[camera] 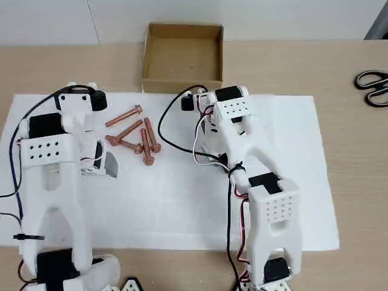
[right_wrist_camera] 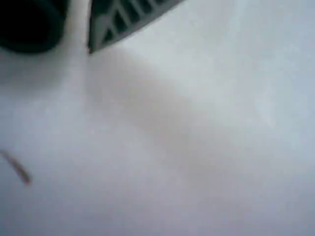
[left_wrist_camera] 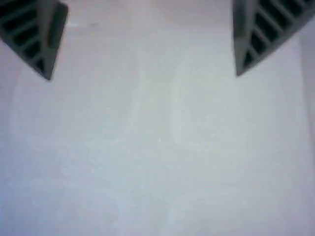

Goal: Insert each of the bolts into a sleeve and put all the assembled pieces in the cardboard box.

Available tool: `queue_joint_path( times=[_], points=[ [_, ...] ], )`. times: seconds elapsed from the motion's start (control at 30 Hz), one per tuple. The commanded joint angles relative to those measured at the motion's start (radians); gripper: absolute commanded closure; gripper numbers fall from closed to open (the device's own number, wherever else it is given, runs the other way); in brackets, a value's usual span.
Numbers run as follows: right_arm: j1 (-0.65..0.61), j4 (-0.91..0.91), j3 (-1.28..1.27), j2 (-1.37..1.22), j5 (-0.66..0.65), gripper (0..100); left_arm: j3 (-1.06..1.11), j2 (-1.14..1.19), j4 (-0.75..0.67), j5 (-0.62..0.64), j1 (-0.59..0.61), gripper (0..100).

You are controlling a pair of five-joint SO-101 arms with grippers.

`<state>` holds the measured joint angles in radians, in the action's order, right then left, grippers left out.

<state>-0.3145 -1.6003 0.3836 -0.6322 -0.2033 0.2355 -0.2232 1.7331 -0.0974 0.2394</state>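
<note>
**A:** Which step was in hand?

**B:** The very first, by my reading. The bolts (camera: 134,133) lay in a loose cluster on the white sheet (camera: 182,206), left of centre in the high view, between the two arms. The cardboard box (camera: 182,57) sat at top centre, touching the sheet's upper edge. I saw no piece inside it.

**A:** Were the bolts sleeved yet?

**B:** I couldn't tell. The copper pieces were too small to show whether they were bare or assembled.

**A:** And the grippers?

**B:** The left gripper (left_wrist_camera: 142,74) hung over bare sheet, jaws spread wide with nothing between them. In the high view it was just left of the cluster, near it but apart. The right gripper (camera: 206,124) was right of the cluster, just below the box's lower edge. I couldn't tell whether its jaws were released or clenched.

**A:** What did the next move call for?

**B:** Singling out one bolt, I'd say. Several touched or crossed at their heads, so a careless grab risked dragging the neighbours. The topmost bolt (camera: 124,116) lay slanted and a little apart from the rest, which made it the easier pick. The left arm looked better placed to take it, with jaws set across the shank before lowering. The scissors (camera: 373,88) at the right edge were well apart and no concern.
</note>
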Motion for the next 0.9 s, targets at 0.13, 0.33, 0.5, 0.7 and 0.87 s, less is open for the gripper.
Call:
queue_joint_path(
  times=[0.13,0.33,0.5,0.7,0.87],
  points=[
    [0.005,-0.005,-0.064,0.008,0.009,84.0,-0.004,-0.011,0.018,-0.009,0.002,77],
    [0.004,-0.005,-0.069,0.008,0.029,84.0,-0.004,-0.011,0.018,-0.011,0.002,77],
    [0.005,-0.002,-0.071,-0.001,0.035,84.6,-0.004,-0.011,0.018,-0.011,0.002,77],
    [0.007,-0.004,-0.071,0.001,0.043,99.3,-0.004,-0.011,0.018,-0.011,0.000,77],
    [0.004,-0.036,-0.043,0.025,0.032,99.4,-0.007,-0.011,0.018,-0.011,0.000,77]
  ],
)
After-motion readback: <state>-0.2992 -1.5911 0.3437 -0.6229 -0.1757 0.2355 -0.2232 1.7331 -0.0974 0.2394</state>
